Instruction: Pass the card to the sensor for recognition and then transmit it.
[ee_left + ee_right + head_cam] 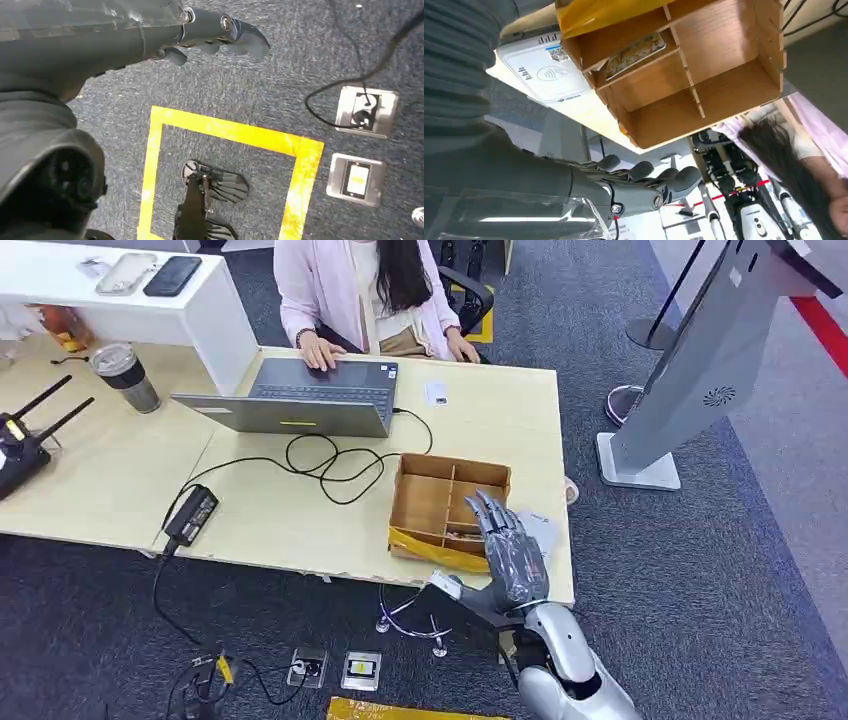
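A divided wooden box (440, 502) stands on the table near its front right corner. A printed card (634, 50) lies in one of its compartments, also visible beside my fingers in the head view (463, 530). The white card sensor (544, 72) lies flat on the table right of the box, partly hidden under my right hand (540, 528). My right hand (510, 548) hovers over the box's right side with its fingers stretched apart (644, 180), holding nothing. My left hand (215, 35) hangs over the carpet and holds nothing.
A person in pink types at a grey laptop (300, 400) across the table. Black cables (330, 465) and a power brick (192, 512) lie left of the box. A grey kiosk stand (690, 370) is at the right. Floor sockets (365, 110) and yellow tape (225, 132) mark the carpet.
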You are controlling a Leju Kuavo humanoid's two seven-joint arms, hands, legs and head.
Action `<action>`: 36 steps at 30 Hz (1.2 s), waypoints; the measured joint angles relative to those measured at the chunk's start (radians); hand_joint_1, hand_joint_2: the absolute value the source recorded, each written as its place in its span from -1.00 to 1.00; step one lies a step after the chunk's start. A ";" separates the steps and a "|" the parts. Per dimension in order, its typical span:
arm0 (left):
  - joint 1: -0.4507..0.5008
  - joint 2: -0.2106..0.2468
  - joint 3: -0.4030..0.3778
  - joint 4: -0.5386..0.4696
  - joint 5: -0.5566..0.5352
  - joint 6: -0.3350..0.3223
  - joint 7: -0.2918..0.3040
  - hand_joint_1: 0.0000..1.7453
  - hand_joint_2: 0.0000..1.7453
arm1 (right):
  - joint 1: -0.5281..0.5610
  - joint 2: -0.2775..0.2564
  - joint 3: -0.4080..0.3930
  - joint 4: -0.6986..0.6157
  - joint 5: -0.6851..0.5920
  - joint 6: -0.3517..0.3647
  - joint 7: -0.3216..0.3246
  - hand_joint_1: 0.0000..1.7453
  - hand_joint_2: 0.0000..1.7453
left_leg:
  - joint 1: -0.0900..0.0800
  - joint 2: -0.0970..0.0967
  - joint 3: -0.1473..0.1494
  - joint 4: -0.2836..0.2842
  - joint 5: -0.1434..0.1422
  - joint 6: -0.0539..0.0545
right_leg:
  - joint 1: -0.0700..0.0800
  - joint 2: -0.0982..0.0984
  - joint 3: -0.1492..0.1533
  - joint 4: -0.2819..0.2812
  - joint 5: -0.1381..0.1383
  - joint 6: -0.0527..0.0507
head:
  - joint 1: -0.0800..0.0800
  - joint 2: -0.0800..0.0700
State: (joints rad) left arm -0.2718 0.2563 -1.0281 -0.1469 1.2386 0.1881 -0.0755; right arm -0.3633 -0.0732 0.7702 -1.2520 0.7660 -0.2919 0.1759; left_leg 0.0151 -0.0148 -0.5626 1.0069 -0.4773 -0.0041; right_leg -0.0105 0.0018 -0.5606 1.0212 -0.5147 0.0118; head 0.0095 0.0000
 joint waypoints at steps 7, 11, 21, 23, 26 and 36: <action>-0.017 -0.008 -0.006 0.000 -0.015 0.000 0.002 -1.00 -1.00 | -0.017 0.024 -0.005 0.065 0.013 -0.037 -0.015 -1.00 1.00 | 0.000 0.000 0.000 0.000 0.000 0.000 | 0.000 0.000 0.000 0.000 0.000 0.000 | 0.000 0.000; -0.026 -0.011 -0.012 0.000 -0.020 0.000 0.008 -1.00 -1.00 | -0.029 0.044 -0.005 0.120 0.021 -0.061 -0.031 -1.00 1.00 | 0.000 0.000 0.000 0.000 0.000 0.000 | 0.000 0.000 0.000 0.000 0.000 0.000 | 0.000 0.000; -0.040 -0.015 -0.023 0.000 -0.032 0.002 0.012 -1.00 -1.00 | -0.059 0.086 -0.004 0.232 0.019 -0.071 -0.055 -1.00 1.00 | 0.000 0.000 0.000 0.000 0.000 0.000 | 0.000 0.000 0.000 0.000 0.000 0.000 | 0.000 0.000; -0.040 -0.015 -0.023 0.000 -0.034 0.002 0.016 -1.00 -1.00 | -0.063 0.092 -0.004 0.241 0.022 -0.070 -0.055 -1.00 1.00 | 0.000 0.000 0.000 0.000 0.000 0.000 | 0.000 0.000 0.000 0.000 0.000 0.000 | 0.000 0.000; -0.041 -0.015 -0.024 0.000 -0.035 0.000 0.018 -1.00 -1.00 | -0.068 0.099 -0.003 0.254 0.027 -0.068 -0.050 -1.00 1.00 | 0.000 0.000 0.000 0.000 0.000 0.000 | 0.000 0.000 0.000 0.000 0.000 0.000 | 0.000 0.000; -0.044 -0.018 -0.024 0.000 -0.040 -0.001 0.018 -1.00 -1.00 | -0.089 0.115 -0.005 0.301 0.090 -0.071 -0.034 -1.00 1.00 | 0.000 0.000 0.000 0.000 0.000 0.000 | 0.000 0.000 0.000 0.000 0.000 0.000 | 0.000 0.000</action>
State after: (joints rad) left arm -0.3160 0.2388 -1.0521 -0.1469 1.1982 0.1869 -0.0576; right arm -0.4525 0.0419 0.7656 -0.9506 0.8560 -0.3632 0.1423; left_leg 0.0151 -0.0147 -0.5625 1.0069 -0.4772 -0.0042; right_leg -0.0105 0.0020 -0.5608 1.0213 -0.5146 0.0117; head 0.0092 0.0000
